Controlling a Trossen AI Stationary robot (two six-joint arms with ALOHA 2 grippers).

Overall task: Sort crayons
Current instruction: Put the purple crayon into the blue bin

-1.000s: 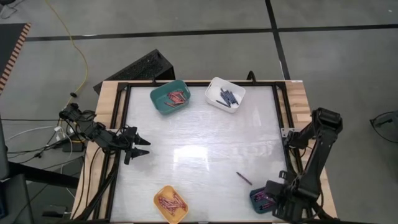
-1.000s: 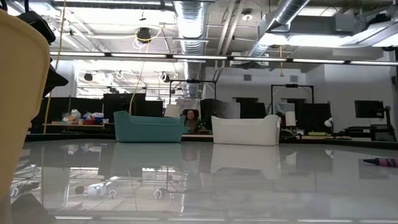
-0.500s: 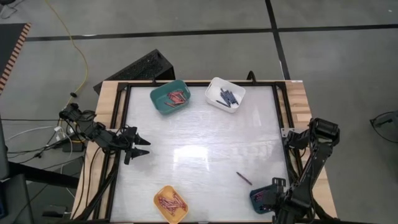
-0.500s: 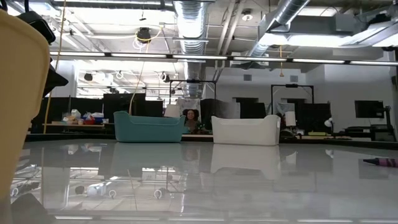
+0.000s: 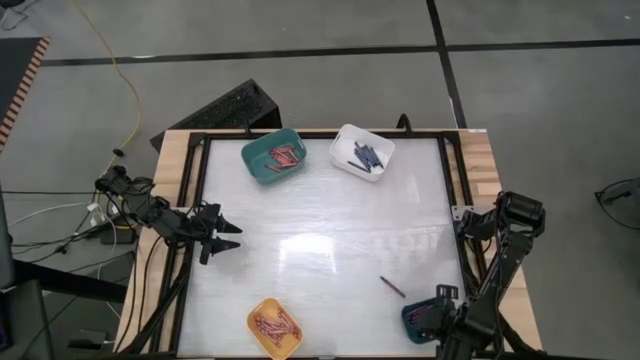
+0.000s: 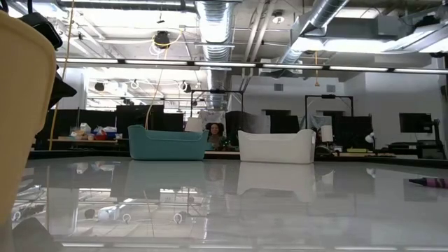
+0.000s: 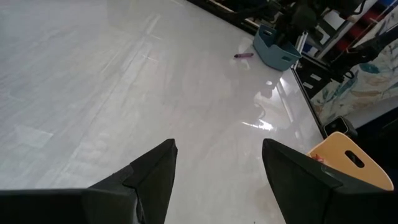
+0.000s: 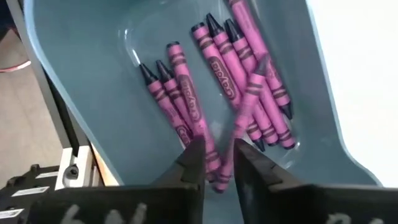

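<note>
Pink-magenta crayons [image 8: 214, 68] lie in grey-blue bin [image 8: 81, 81], one stray crayon [image 5: 392, 287] on counter [image 5: 320, 230] | light, stiff, slick wax: grip mid-shaft | right pincer [image 8: 217, 162] above bin, slightly parted, seemingly empty | left pincer [image 7: 217, 171] spread, idle.

We are in an open industrial lab: exposed ceiling ducts [image 6: 217, 21] at twelve o'clock, dark monitors [image 6: 416, 122] at three, a wood-framed robot table [image 5: 330, 240] on concrete.

two dark jointed arms [image 5: 160, 217]
</note>
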